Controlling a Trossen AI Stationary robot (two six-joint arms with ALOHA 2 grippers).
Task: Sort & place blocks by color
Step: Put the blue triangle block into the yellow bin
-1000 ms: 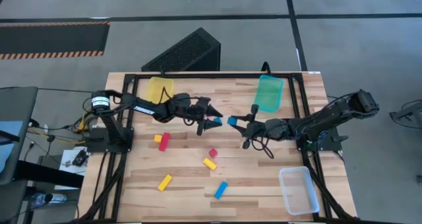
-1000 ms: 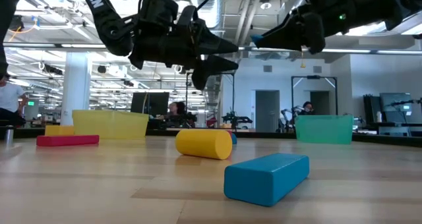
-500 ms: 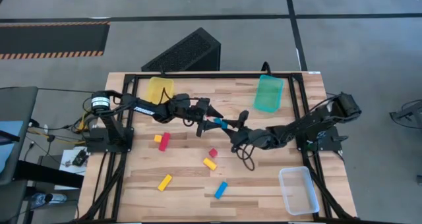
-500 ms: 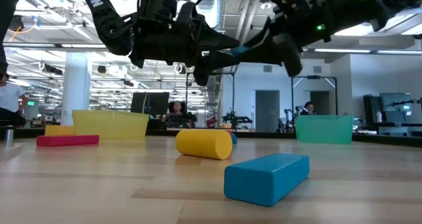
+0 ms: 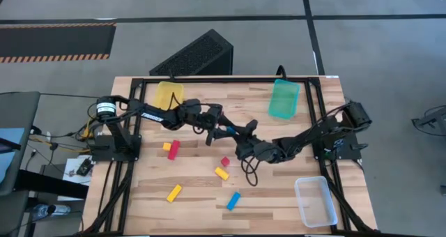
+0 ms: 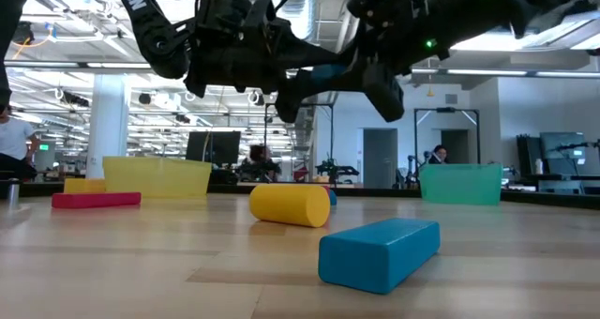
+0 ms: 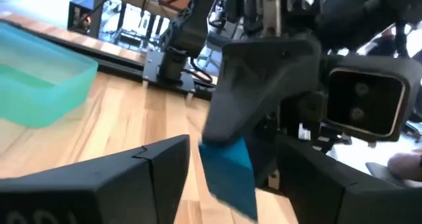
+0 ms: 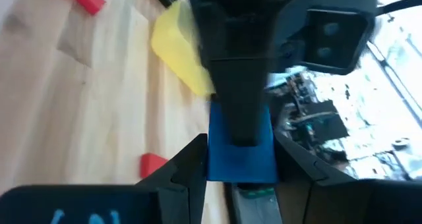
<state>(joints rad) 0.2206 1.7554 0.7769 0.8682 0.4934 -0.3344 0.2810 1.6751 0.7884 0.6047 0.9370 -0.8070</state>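
Observation:
My two grippers meet in the air above the middle of the table. My right gripper [image 5: 242,135] [image 8: 241,145] is shut on a blue block [image 8: 241,159] [image 7: 229,170]. My left gripper [image 5: 224,130] [image 7: 231,145] is open, with one finger on each side of that block and a gap to it in the left wrist view. On the table lie a red bar with a yellow cube [image 5: 171,149], a red cube [image 5: 225,162], a yellow block [image 5: 221,173], a yellow bar [image 5: 174,192] and a blue bar [image 5: 233,200] [image 6: 379,251]. My right gripper pinches the blue block by two opposite side faces [image 8: 217,159] between its two fingers. It comes roughly level from the table's right. The block is lifted clear of the table, and its free end reaches in between the left gripper's fingers.
A yellow tray [image 5: 168,94] and a teal tray [image 5: 283,99] stand at the far edge, and a clear tray [image 5: 315,201] sits at the near right corner. In the low view a yellow cylinder [image 6: 290,205] lies mid-table. The arms cross the table's centre.
My right gripper has travelled toward the table's left, carrying the blue block up to my left gripper and in between its open fingers. The block has stayed lifted throughout.

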